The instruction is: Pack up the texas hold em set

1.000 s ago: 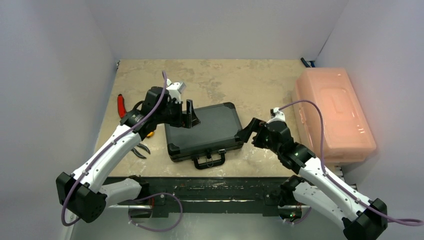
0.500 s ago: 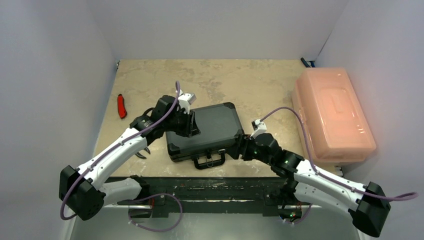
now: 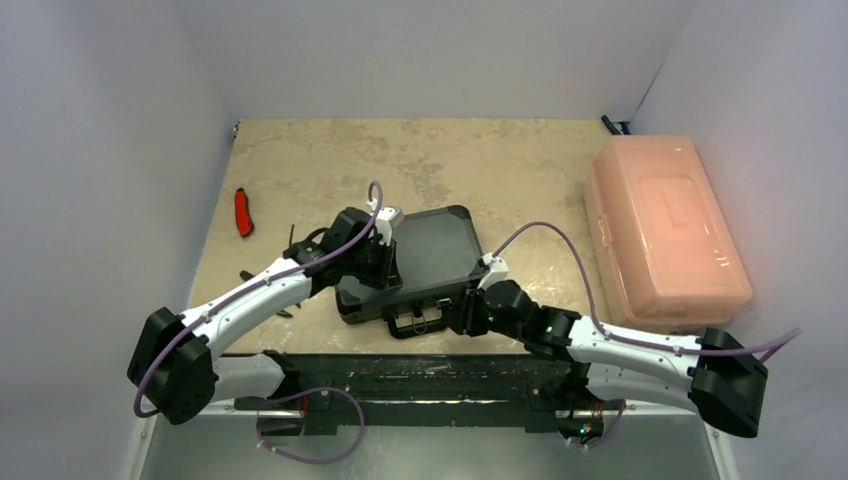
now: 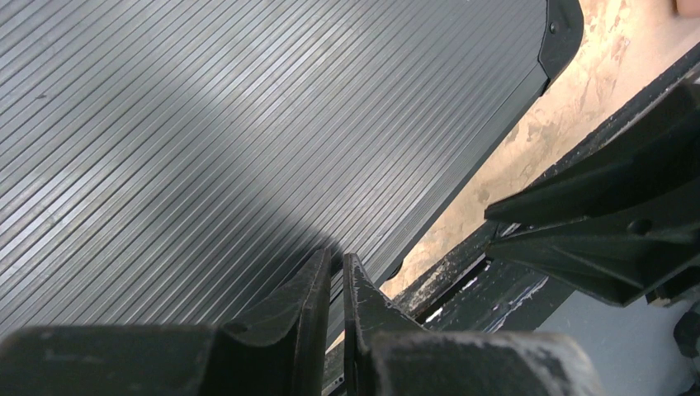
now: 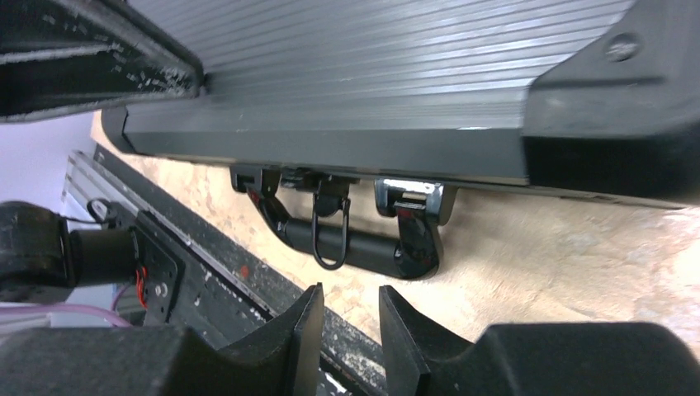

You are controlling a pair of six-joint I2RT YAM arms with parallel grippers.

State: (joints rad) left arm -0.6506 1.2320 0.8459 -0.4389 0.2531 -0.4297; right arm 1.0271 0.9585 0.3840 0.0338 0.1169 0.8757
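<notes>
Black case (image 3: 430, 255): closed, flat on bench (image 3: 300, 170), near front edge, handle (image 5: 355, 247) facing arms. Left gripper (image 4: 337, 262): on ribbed lid at near-left corner, fingers almost together, empty. Right gripper (image 5: 348, 299): low beside near-right corner, fingers slightly apart, empty.

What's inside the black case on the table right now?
Nothing inside can be seen. The black case is shut, with its ribbed lid down and its handle on the near side. The lid hides whatever it holds.
</notes>
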